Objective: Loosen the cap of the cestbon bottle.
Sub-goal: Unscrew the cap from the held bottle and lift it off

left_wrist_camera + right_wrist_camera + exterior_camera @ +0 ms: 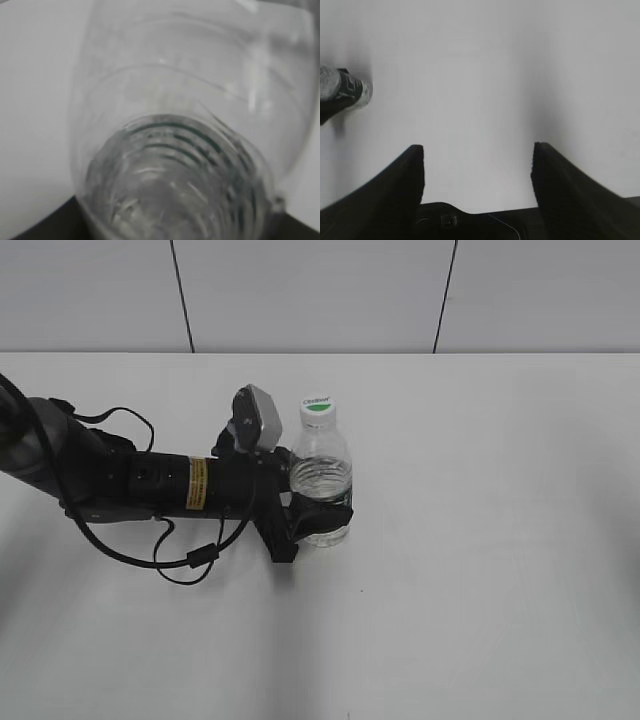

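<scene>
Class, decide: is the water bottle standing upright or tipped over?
Upright. The cestbon bottle stands on its base on the table, cap on top, with the left end effector clamped around its lower body.

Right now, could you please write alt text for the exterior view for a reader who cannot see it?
A black robot arm reaches in from the left, its left gripper clamped around a clear water bottle standing upright on a white table. The bottle's white cap is on and untouched.
</scene>
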